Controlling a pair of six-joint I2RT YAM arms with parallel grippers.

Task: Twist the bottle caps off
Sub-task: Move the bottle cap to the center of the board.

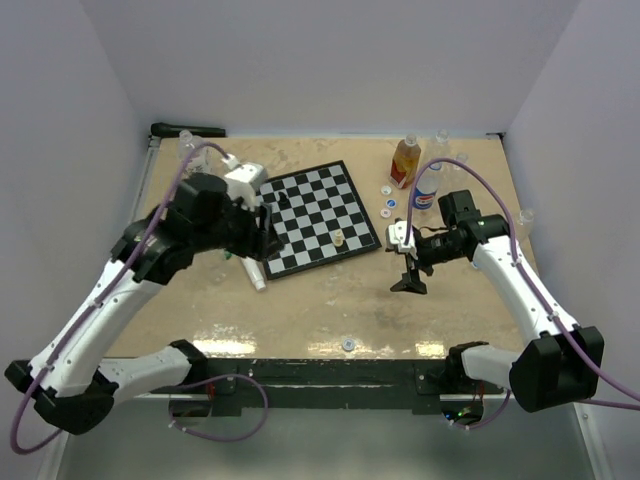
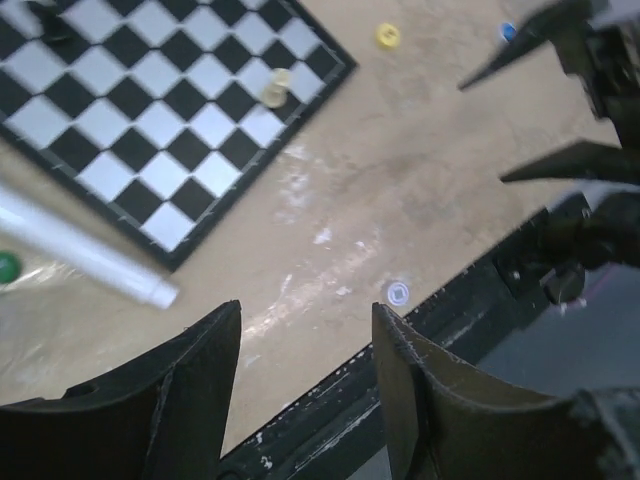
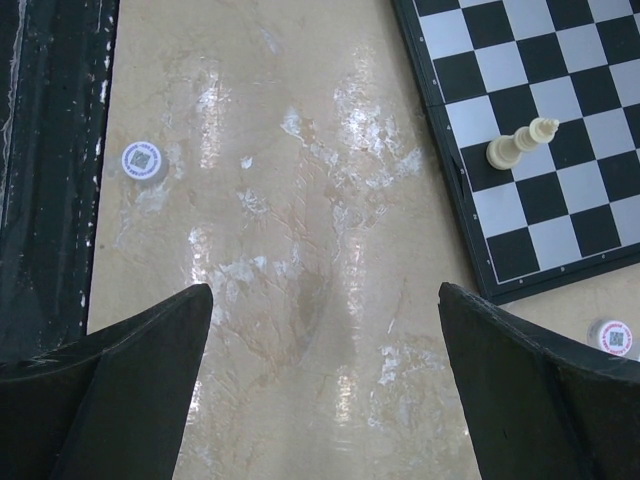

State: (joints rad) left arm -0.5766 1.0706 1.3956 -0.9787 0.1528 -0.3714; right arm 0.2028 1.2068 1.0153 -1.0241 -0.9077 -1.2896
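Left gripper [image 2: 305,320] above bench's left half, by chessboard [image 1: 315,215] left edge, jaws apart, empty. White cap [image 1: 347,345] loose at near edge. Right gripper [image 1: 410,283] right of board, jaws wide, empty. Loose caps [image 1: 386,211], orange-labelled bottle [image 1: 405,160], blue-labelled bottle [image 1: 427,187] toward far right corner.

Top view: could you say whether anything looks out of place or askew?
The chessboard sits skewed on the table, a white tube lies by the board's near-left corner, and a loose cap rests alone near the front edge.
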